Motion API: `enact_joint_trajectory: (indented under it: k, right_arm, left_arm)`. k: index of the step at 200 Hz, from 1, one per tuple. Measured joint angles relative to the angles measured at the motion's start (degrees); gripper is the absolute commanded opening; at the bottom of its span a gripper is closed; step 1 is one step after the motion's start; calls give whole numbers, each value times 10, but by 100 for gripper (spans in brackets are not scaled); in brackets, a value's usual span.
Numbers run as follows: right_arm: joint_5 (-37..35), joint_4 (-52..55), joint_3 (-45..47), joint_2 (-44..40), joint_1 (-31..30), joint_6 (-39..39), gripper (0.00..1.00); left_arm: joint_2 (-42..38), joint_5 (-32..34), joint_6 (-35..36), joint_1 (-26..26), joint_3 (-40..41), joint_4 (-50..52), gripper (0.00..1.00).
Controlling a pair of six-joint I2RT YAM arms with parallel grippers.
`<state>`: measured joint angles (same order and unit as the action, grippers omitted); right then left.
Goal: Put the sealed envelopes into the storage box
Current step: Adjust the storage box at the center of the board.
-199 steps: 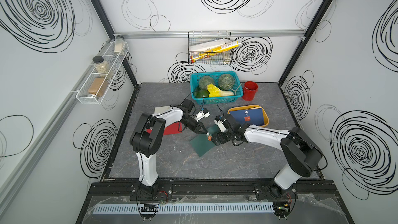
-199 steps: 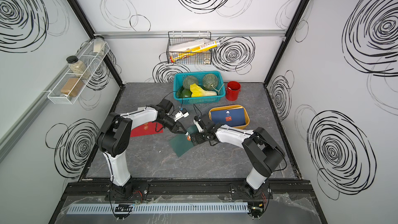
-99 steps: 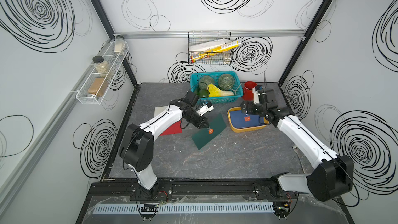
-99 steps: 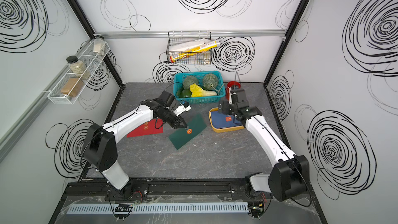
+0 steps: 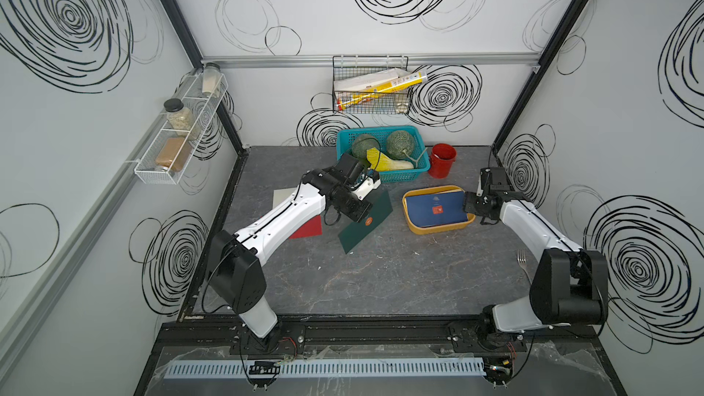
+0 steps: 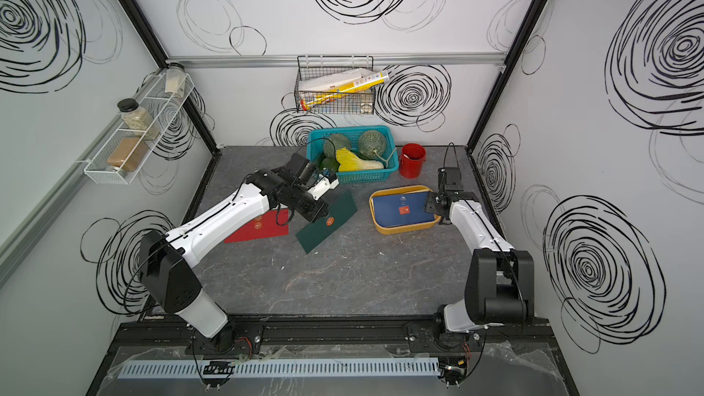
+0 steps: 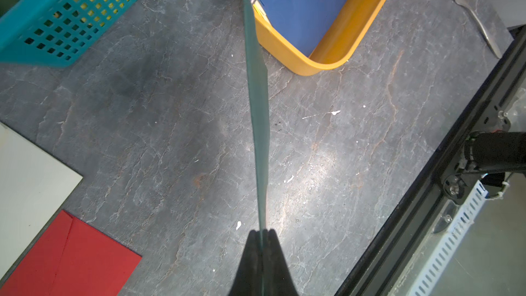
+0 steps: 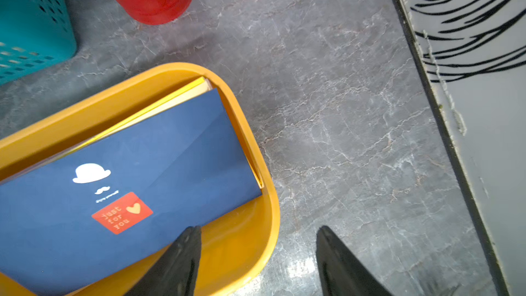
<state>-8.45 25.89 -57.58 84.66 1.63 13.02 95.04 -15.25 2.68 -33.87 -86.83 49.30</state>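
Note:
My left gripper (image 5: 361, 218) (image 7: 261, 233) is shut on a dark green envelope (image 5: 375, 209) (image 6: 337, 209) (image 7: 257, 103) with a round seal, held tilted left of the storage box. The orange-yellow storage box (image 5: 438, 228) (image 6: 404, 230) (image 8: 270, 189) (image 7: 284, 49) holds a navy envelope (image 5: 434, 208) (image 6: 400, 210) (image 8: 159, 155) on top of yellow-edged ones (image 8: 182, 95). My right gripper (image 5: 467, 205) (image 6: 432, 204) (image 8: 257, 232) is open astride the box's right rim, one finger over the navy envelope, one outside. A red envelope (image 5: 310, 228) (image 6: 255, 228) and a white envelope (image 5: 282, 198) (image 7: 25, 180) lie flat at the left.
Behind the box stand a teal basket (image 5: 402, 177) of vegetables and a small red bucket (image 5: 442, 161). A fork (image 5: 522, 260) lies near the right wall. A wire rack and a shelf of jars hang on the walls.
My right gripper left the green envelope at the centre and swung to the storage box's right end, its jaws opening. My left arm kept its hold on the green envelope.

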Motion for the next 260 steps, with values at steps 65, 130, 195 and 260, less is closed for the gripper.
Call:
enact_joint_trajectory:
  k: [65,130,195,260]
  right_arm:
    - [33,-21,24,47,30,1,35]
    - [106,-43,25,61,18,-5,2]
    - [145,-40,43,25,-87,16,4]
    - [173,-41,69,12,-151,59,4]
  left_arm:
    - [0,4,-6,-14,-5,5,0]
    - [2,0,15,-33,-76,25,0]
    - [86,-39,38,-49,-188,44,0]
    - [158,-56,27,-64,-162,22,0]
